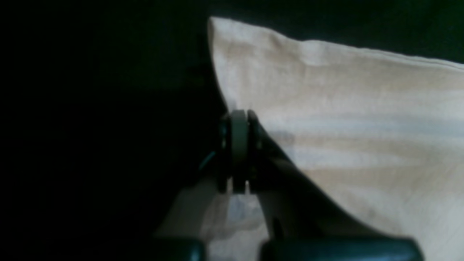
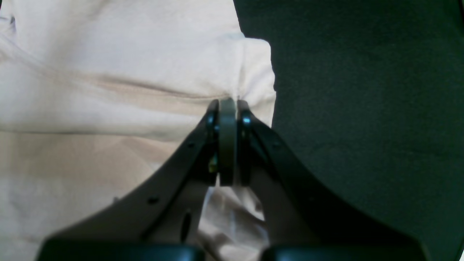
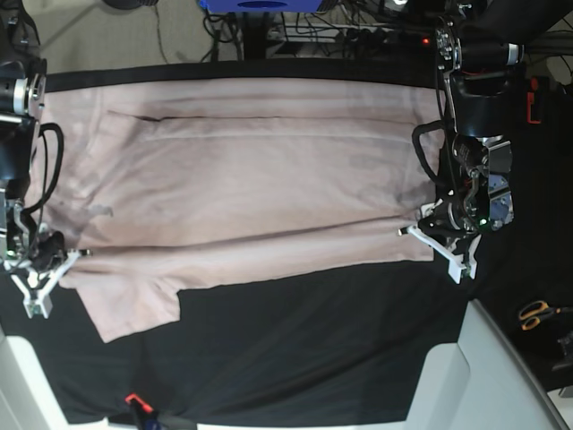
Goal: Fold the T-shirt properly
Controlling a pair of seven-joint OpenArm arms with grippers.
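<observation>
The pale pink T-shirt lies spread sideways across the black table cloth, with one long edge folded in at the back and a sleeve sticking out at the front left. My left gripper is at the shirt's right end. In the left wrist view this gripper is shut, pinching the T-shirt at its edge. My right gripper is at the shirt's left end. Seen from its own wrist, the right gripper is shut where the T-shirt puckers, with cloth bunched behind the fingertips.
Orange-handled scissors lie off the table's right side. White panels stand at the front right and front left corners. A small red-tipped item sits at the front edge. Cables and a blue object crowd the back.
</observation>
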